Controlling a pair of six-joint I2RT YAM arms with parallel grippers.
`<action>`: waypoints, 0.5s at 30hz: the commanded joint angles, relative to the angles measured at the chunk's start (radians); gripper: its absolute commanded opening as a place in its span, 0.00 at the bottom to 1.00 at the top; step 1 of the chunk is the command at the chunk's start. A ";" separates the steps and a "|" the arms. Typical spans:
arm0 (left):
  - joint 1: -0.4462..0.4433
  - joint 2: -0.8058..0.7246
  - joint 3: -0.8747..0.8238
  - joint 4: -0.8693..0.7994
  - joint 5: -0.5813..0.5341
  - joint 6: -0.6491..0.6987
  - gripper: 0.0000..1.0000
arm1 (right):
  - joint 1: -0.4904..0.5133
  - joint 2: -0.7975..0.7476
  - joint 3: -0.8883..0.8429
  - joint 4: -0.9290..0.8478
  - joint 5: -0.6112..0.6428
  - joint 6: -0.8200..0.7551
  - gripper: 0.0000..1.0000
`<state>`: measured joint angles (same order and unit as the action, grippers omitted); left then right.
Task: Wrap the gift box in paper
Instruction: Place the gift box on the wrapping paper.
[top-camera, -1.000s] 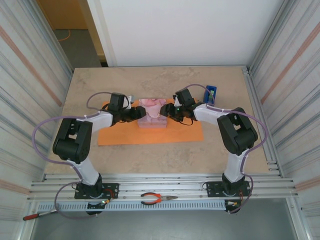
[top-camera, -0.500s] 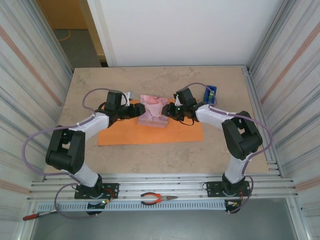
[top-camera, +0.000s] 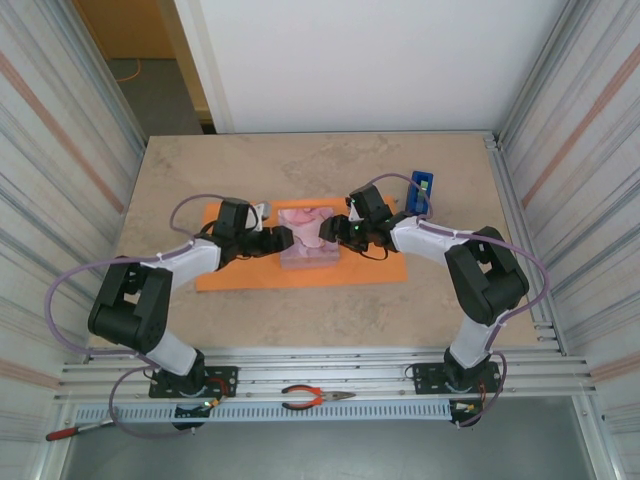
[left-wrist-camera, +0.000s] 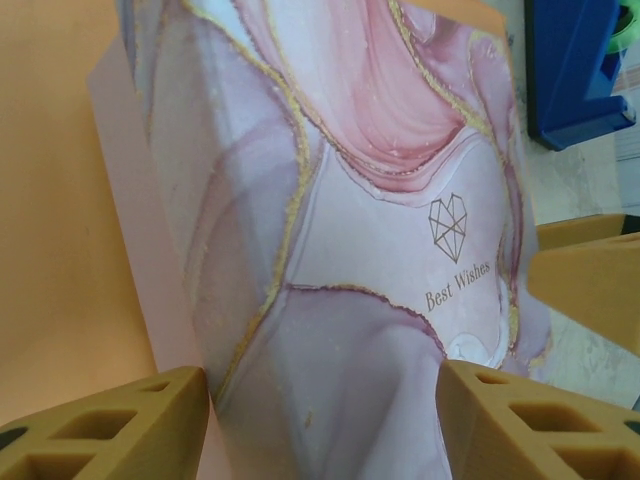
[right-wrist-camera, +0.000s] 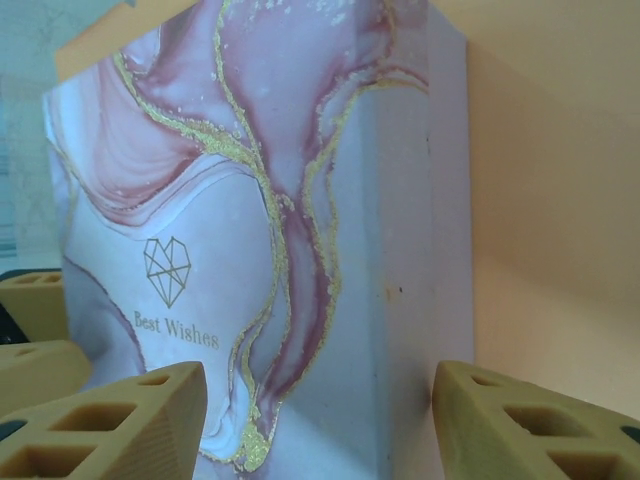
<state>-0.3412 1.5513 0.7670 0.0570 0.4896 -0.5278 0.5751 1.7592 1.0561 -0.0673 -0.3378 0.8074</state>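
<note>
The gift box (top-camera: 308, 240) is a pink marbled cuboid with gold veins and "Best Wishes" on its top, not an orange one. It lies flat on the orange paper (top-camera: 300, 272). My left gripper (top-camera: 277, 240) is at its left end. In the left wrist view the box (left-wrist-camera: 380, 200) fills the gap between the tan jaws of that gripper (left-wrist-camera: 322, 420). My right gripper (top-camera: 335, 232) sits at the right end. Its jaws (right-wrist-camera: 320, 420) stand wide, with the box (right-wrist-camera: 250, 200) just beyond them. Orange paper (right-wrist-camera: 560, 200) shows beside the box.
A blue tape dispenser (top-camera: 423, 190) stands on the table just behind the right arm, also in the left wrist view (left-wrist-camera: 570, 70). Red-handled pliers (top-camera: 315, 398) lie on the front rail. Metal walls close in both sides.
The box has slid a little toward the near edge of the paper, and both grippers moved with it. The left elbow swung outward. The right jaws closed, then opened wider.
</note>
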 joint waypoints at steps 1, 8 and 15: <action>0.023 0.012 -0.011 0.037 0.004 -0.008 0.64 | 0.006 -0.001 -0.002 0.003 -0.004 0.002 0.62; 0.042 0.016 0.006 0.027 0.015 0.003 0.65 | 0.005 -0.001 -0.001 -0.012 0.007 -0.006 0.62; 0.040 0.045 0.039 0.049 0.075 0.002 0.57 | 0.005 0.017 0.002 -0.001 0.000 0.002 0.54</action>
<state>-0.3000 1.5810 0.7715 0.0807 0.5194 -0.5274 0.5758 1.7634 1.0561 -0.0689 -0.3370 0.8074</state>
